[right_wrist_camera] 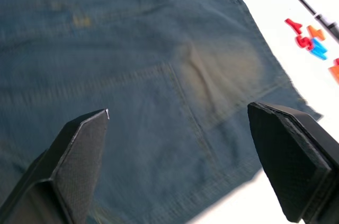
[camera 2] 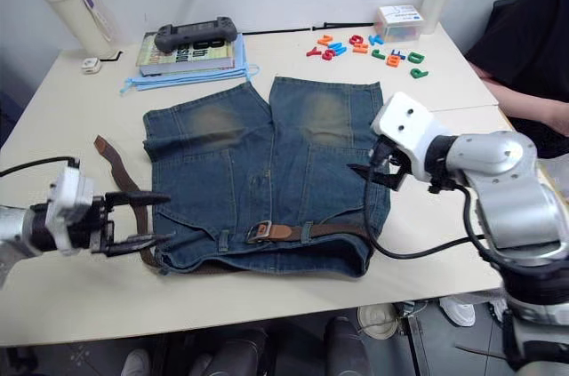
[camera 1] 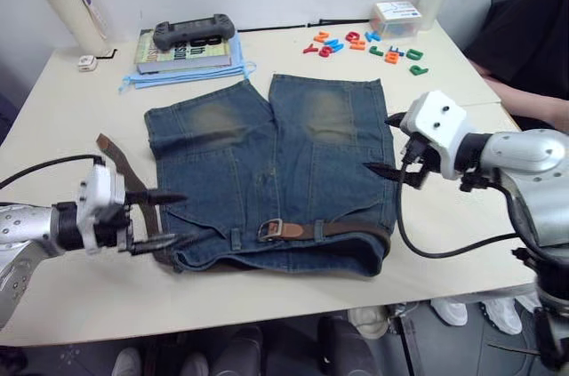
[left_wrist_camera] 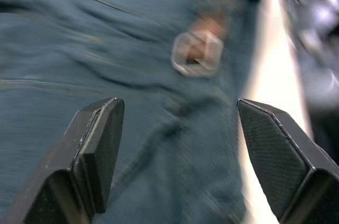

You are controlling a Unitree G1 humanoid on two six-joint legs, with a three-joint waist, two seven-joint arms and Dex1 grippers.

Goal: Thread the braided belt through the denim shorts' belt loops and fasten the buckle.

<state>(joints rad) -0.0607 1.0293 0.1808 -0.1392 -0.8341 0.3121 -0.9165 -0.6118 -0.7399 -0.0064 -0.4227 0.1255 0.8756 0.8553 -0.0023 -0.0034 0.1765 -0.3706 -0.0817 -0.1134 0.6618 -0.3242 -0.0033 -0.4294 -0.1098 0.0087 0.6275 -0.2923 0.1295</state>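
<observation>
The denim shorts [camera 1: 271, 172] cover the middle of the table [camera 1: 80, 287]. Bare tabletop runs along the near edge and down both sides, where the left gripper [camera 1: 164, 220] and right gripper [camera 1: 384, 143] hover with fingers spread. The far edge is crowded: a book [camera 1: 182, 52] topped by a game controller [camera 1: 193, 32], a bottle [camera 1: 71, 10], scattered letter magnets [camera 1: 364, 45]. A person's arm [camera 1: 533, 105] borders the far right corner

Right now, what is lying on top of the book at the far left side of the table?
A dark handheld game controller lies across the book. Blue face masks stick out from under the book. The controller covers part of the book's cover, so the title cannot be read.
</observation>
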